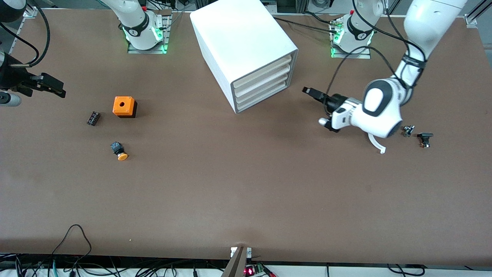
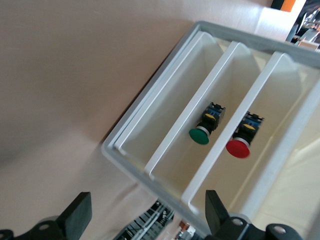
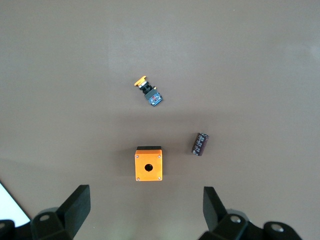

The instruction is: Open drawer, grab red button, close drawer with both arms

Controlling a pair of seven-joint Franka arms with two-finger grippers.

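The white cabinet (image 1: pixel 238 34) stands at the middle of the table's robot side. Its four fronts are flush, and the bottommost drawer (image 1: pixel 263 97) is shut. My left gripper (image 1: pixel 307 91) hovers just in front of the fronts, open and empty. In the left wrist view (image 2: pixel 145 212) it faces the cabinet frame (image 2: pixel 107 149). The red-capped button (image 2: pixel 239 145) lies inside one tray, and I cannot tell which. My right gripper (image 1: pixel 57 89) waits open and empty at the right arm's end of the table, and in the right wrist view (image 3: pixel 145 210) it is above the orange cube.
A green-capped button (image 2: pixel 202 132) lies in the tray beside the red one. An orange cube with a hole (image 1: pixel 124 106) (image 3: pixel 148 164), an orange-capped button (image 1: pixel 119 151) (image 3: pixel 148 91) and a small dark part (image 1: pixel 93 118) (image 3: pixel 200 144) lie toward the right arm's end. Two small parts (image 1: pixel 408 130) (image 1: pixel 425 139) lie by the left arm.
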